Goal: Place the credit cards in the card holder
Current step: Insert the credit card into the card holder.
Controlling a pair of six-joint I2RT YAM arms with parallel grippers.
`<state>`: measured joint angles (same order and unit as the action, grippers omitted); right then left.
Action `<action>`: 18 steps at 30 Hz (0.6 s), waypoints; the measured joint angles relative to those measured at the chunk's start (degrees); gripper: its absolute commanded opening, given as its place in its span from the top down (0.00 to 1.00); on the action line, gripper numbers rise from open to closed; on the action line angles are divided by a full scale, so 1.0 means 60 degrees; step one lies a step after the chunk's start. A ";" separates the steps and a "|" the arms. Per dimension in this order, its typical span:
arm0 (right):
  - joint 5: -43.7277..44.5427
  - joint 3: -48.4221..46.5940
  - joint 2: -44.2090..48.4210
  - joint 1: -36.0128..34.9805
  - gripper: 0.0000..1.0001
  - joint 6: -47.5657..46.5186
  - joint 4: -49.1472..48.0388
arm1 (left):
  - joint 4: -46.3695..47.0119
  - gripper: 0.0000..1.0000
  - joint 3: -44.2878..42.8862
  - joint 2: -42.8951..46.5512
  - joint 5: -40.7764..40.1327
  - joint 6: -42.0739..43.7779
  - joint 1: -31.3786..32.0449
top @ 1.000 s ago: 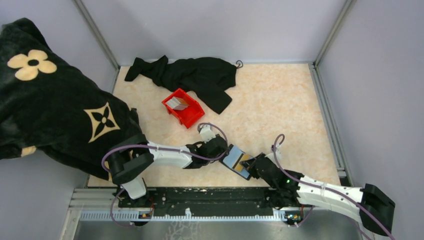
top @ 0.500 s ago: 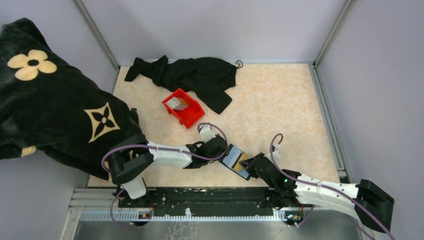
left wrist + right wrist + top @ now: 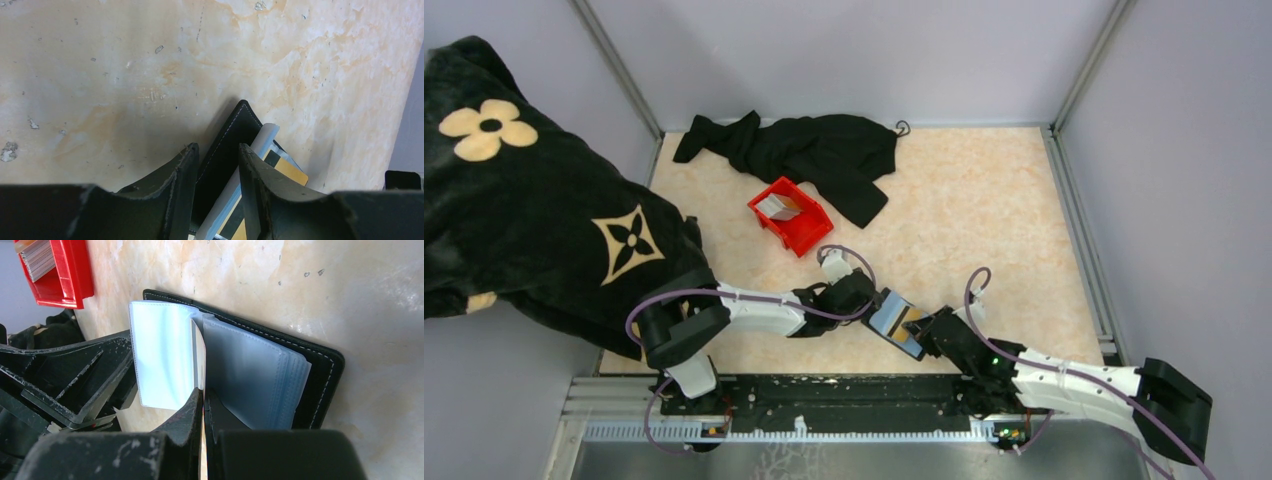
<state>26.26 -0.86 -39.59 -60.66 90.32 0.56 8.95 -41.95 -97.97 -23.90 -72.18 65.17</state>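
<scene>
The black card holder (image 3: 894, 318) lies open on the table between my two grippers, its clear sleeves fanned out (image 3: 250, 375). My left gripper (image 3: 871, 302) is part open over its black cover (image 3: 227, 145) at the left edge. My right gripper (image 3: 204, 392) is shut on a thin tan-gold card (image 3: 199, 360), seen edge-on, with its tip between the sleeves. The same card shows in the left wrist view (image 3: 290, 172). More credit cards (image 3: 776, 205) stand in the red bin (image 3: 807, 228), also in the right wrist view (image 3: 37, 257).
A black garment (image 3: 824, 155) lies at the back of the table behind the red bin (image 3: 75, 280). A large black blanket with beige flower marks (image 3: 534, 220) hangs over the left side. Metal rails run along the right (image 3: 1079, 230) and near edges.
The right arm has shifted only slightly at the card holder with its card. The left arm and the holder have hardly moved.
</scene>
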 measured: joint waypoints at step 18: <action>0.0357 -0.0233 -0.0022 -0.0058 1.00 0.0222 0.0630 | 0.0291 0.54 0.0175 0.0040 0.0208 0.0000 -0.0102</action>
<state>28.40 -2.26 -39.72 -61.01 91.66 4.34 10.70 -40.91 -97.73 -22.65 -72.18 64.55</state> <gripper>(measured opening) 0.007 0.450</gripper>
